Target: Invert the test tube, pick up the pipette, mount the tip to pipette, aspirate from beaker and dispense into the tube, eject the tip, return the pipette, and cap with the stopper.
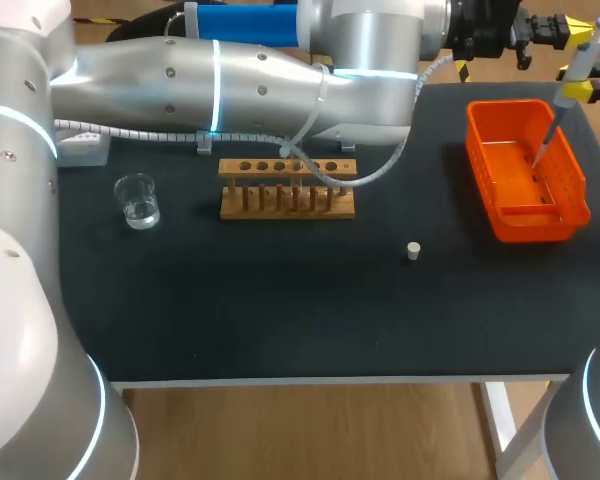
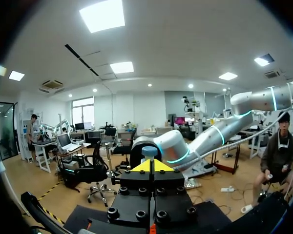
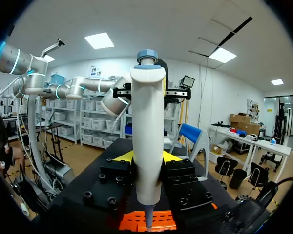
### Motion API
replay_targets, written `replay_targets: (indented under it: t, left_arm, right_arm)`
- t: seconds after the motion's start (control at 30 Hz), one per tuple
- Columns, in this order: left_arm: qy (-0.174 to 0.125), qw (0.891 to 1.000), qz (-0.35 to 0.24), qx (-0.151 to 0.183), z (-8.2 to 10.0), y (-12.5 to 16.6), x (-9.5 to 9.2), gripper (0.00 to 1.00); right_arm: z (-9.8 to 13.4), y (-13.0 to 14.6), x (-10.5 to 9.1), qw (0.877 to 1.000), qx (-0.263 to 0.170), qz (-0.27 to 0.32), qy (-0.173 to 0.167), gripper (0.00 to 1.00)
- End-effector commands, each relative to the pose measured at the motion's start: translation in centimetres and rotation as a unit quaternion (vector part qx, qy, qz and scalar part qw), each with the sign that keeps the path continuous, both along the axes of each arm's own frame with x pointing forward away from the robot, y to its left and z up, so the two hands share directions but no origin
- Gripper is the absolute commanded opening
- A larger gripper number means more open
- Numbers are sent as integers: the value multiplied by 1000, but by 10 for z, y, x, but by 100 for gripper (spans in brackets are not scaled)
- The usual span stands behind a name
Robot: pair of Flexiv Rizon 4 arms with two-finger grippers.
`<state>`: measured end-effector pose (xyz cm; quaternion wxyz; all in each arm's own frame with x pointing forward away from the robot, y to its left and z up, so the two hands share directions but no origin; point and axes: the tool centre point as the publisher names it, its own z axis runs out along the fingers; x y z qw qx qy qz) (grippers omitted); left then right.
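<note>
Fingers of the right gripper (image 3: 147,158) are clenched on the upright white plastic pipette (image 1: 578,68) at upper right. Its thin tip (image 1: 542,148) is aimed down into the orange plastic basket (image 1: 540,225), seemingly not touching.

The desk (image 1: 280,300) has a black top. Toward the back, about the middle, stands a wooden rack (image 1: 287,188), its long side facing the front and a row of round holes along its top board. At the right end sits an orange plastic basket (image 1: 540,224) with slotted walls, well apart from the rack. A small white block (image 1: 83,147) lies at the back left edge.
</note>
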<state>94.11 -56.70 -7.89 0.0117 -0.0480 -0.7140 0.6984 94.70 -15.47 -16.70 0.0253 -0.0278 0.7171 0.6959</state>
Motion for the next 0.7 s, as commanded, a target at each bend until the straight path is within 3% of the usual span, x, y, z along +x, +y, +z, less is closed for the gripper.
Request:
replay_targets:
  t: [0.03,0.7]
  left_arm:
    - [1,1000,-1,-1,-6,-1,2,0]
    - [12,1000,-5,4,-16,-2,1,0]
  right_arm:
    - [4,0,0,1000,-1,0,0,0]
    - [4,0,0,1000,-1,0,0,0]
